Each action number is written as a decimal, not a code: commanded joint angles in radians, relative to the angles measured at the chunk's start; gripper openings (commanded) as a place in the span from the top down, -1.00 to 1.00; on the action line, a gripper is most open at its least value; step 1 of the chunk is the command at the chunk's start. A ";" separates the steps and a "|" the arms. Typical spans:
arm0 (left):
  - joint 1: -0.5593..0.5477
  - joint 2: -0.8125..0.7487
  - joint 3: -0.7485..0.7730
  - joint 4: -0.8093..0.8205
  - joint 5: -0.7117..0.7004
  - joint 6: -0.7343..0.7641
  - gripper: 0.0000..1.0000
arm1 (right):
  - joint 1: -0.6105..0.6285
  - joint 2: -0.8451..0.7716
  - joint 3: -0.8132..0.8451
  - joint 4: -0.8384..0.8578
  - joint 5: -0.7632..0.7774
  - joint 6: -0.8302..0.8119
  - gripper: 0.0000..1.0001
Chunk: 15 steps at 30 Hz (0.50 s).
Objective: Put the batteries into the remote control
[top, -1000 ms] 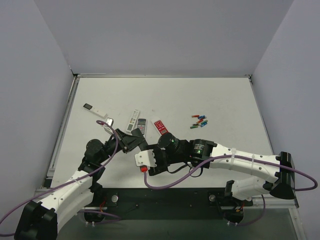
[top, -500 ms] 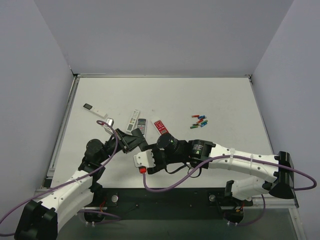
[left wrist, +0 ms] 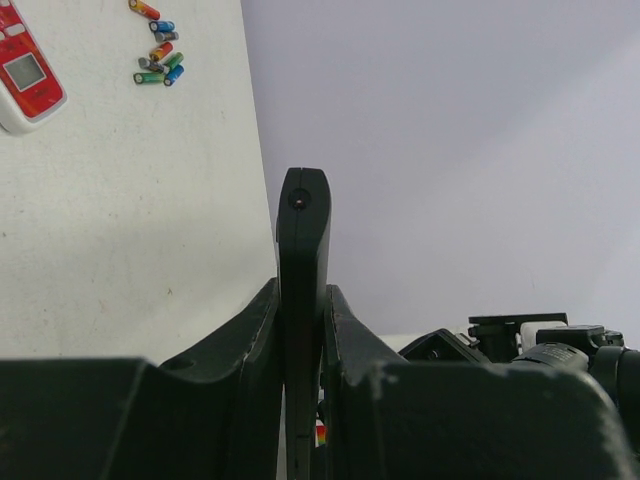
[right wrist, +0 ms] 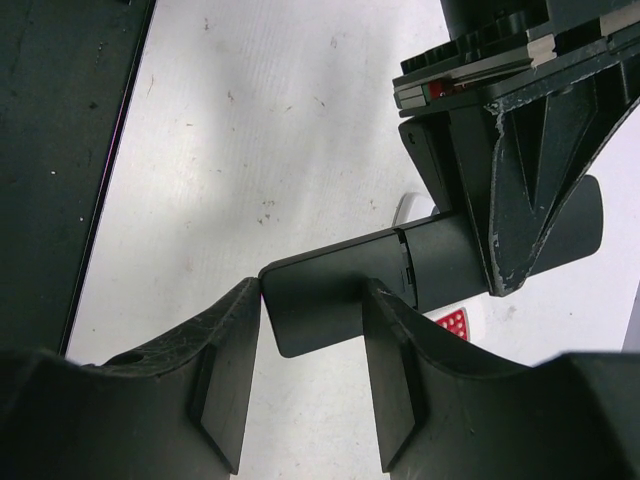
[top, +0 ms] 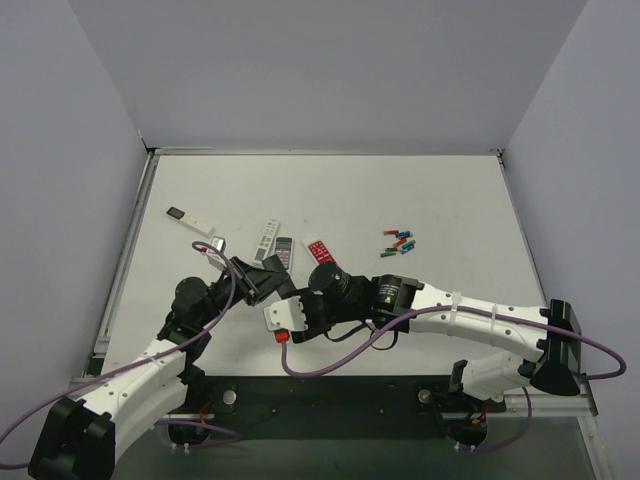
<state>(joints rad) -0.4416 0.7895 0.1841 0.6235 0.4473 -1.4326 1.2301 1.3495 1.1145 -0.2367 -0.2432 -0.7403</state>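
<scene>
Black remote [left wrist: 302,220], likely stiff and light: left gripper [left wrist: 301,292] pinches its faces; right gripper [right wrist: 312,290] straddles cover end, squeeze unclear.

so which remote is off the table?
The black remote, clamped in the left gripper, the right gripper straddling its end. The white remote, grey remote and red remote lie flat on the table.

The pale surface [top: 440,190] carries a red remote [top: 320,252]; batteries [top: 400,241] lie to its right, a white remote [top: 268,237] to its left.
</scene>
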 commanded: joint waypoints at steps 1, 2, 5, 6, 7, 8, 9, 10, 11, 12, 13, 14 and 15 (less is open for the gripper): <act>-0.048 -0.022 0.113 0.211 0.093 -0.092 1.00 | -0.052 0.065 0.002 -0.006 -0.028 0.018 0.24; -0.051 -0.019 0.114 0.214 0.097 -0.092 1.00 | -0.060 0.066 0.005 -0.001 -0.034 0.016 0.24; -0.059 -0.009 0.123 0.229 0.108 -0.089 1.00 | -0.087 0.074 0.008 0.008 -0.065 0.016 0.23; -0.062 -0.003 0.126 0.237 0.111 -0.088 1.00 | -0.093 0.077 0.013 0.011 -0.071 0.016 0.23; -0.068 0.004 0.135 0.239 0.116 -0.085 1.00 | -0.098 0.080 0.013 0.014 -0.073 0.013 0.24; -0.069 0.005 0.138 0.240 0.126 -0.083 1.00 | -0.109 0.083 0.019 0.014 -0.074 0.009 0.24; -0.072 0.014 0.143 0.245 0.131 -0.080 1.00 | -0.113 0.088 0.027 0.014 -0.074 0.001 0.24; -0.078 0.017 0.152 0.249 0.137 -0.077 1.00 | -0.116 0.094 0.031 0.014 -0.074 -0.004 0.24; -0.080 0.020 0.156 0.254 0.145 -0.075 1.00 | -0.121 0.096 0.034 0.016 -0.076 -0.007 0.23; -0.085 0.028 0.160 0.262 0.148 -0.074 1.00 | -0.127 0.099 0.039 0.017 -0.074 -0.014 0.24; -0.088 0.031 0.164 0.265 0.152 -0.074 1.00 | -0.132 0.105 0.042 0.023 -0.074 -0.016 0.23; -0.092 0.036 0.169 0.268 0.162 -0.074 1.00 | -0.136 0.108 0.045 0.027 -0.076 -0.021 0.23; -0.094 0.042 0.173 0.275 0.163 -0.074 1.00 | -0.141 0.111 0.044 0.028 -0.074 -0.024 0.23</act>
<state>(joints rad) -0.4618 0.8543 0.2222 0.6144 0.4007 -1.4067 1.1336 1.3857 1.1519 -0.2672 -0.3607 -0.7437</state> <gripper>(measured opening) 0.249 0.387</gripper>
